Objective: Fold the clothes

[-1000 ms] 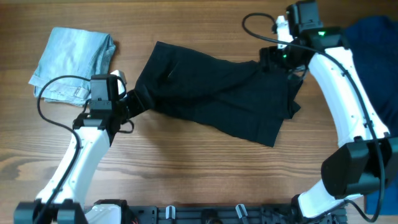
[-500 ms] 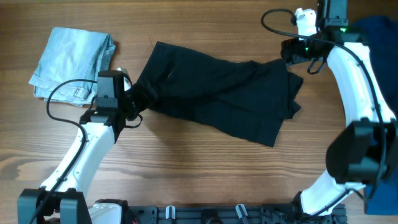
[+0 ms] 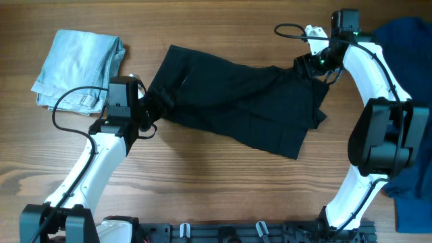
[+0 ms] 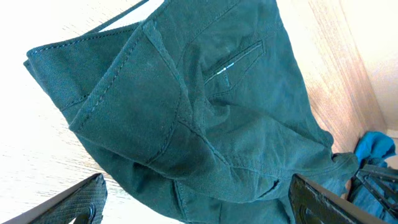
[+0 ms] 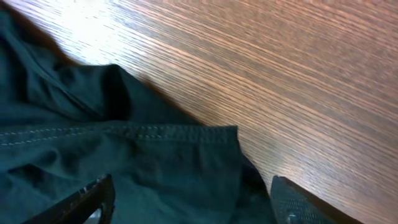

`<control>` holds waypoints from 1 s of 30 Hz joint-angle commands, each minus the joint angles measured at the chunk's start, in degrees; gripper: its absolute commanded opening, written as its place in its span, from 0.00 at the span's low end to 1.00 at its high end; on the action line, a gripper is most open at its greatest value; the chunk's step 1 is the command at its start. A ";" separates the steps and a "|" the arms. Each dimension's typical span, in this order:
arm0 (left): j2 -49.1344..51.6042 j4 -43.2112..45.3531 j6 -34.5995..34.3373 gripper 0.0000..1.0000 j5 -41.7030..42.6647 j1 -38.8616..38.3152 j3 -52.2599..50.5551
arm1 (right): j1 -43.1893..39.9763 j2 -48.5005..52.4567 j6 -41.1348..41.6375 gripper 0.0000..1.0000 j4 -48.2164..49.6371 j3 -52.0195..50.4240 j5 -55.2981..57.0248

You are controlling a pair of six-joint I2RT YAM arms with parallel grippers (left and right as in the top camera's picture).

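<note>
The black shorts (image 3: 236, 108) lie spread slantwise across the middle of the table, with one end at the left and the legs at the right. My left gripper (image 3: 150, 111) is at their left end. In the left wrist view it (image 4: 199, 205) is wide open, and bunched fabric (image 4: 205, 112) with a welt pocket lies between the fingers. My right gripper (image 3: 307, 65) is at the shorts' far right corner. In the right wrist view it (image 5: 193, 205) is open over a stitched hem (image 5: 124, 168).
A folded pale blue denim piece (image 3: 81, 67) lies at the far left. Royal blue garments lie at the right edge (image 3: 408, 34) and the near right corner (image 3: 412, 206). Cables loop from both arms. Bare wood table (image 3: 216, 189) shows in front of the shorts.
My left gripper has barely moved at the shorts' left end. My right gripper swung right, then came back left onto the shorts' far right corner. The shorts have barely shifted.
</note>
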 commanded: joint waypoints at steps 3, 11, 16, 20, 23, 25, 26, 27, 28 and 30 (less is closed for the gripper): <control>1.44 0.63 -3.15 1.00 -0.81 -0.33 0.70 | -0.13 1.03 -1.20 0.80 0.42 -0.26 -4.66; 4.48 2.23 -5.29 0.99 -0.76 -0.55 0.70 | -0.13 1.18 -1.99 0.82 3.72 -0.96 -4.48; 4.48 2.51 -5.27 0.96 -0.76 -0.55 0.70 | -0.13 1.18 -1.92 0.80 4.61 -0.96 -4.26; 4.48 2.54 -5.27 0.96 -0.79 -0.55 0.70 | -0.15 1.40 -1.92 0.75 5.33 -1.53 -4.26; 4.48 2.54 -5.29 0.96 -0.79 -0.55 0.70 | -0.13 1.86 -1.92 0.79 6.97 -2.91 -4.26; 4.48 2.54 -5.29 0.96 -0.79 -0.55 0.70 | -0.13 2.03 -1.95 0.79 7.96 -4.11 -4.28; 4.48 2.54 -5.29 0.96 -0.79 -0.55 0.70 | -0.13 2.03 -1.90 0.79 8.46 -4.57 -4.28; 4.48 2.51 -5.29 0.96 -0.79 -0.55 0.70 | -0.13 2.03 -1.92 0.79 8.61 -4.66 -4.28; 4.48 2.51 -5.27 0.96 -0.79 -0.55 0.70 | -0.15 2.03 -1.88 0.80 8.85 -4.66 -4.31; 4.48 2.54 -5.27 0.95 -0.79 -0.55 0.70 | -0.20 2.03 -1.79 0.80 9.07 -4.66 -4.35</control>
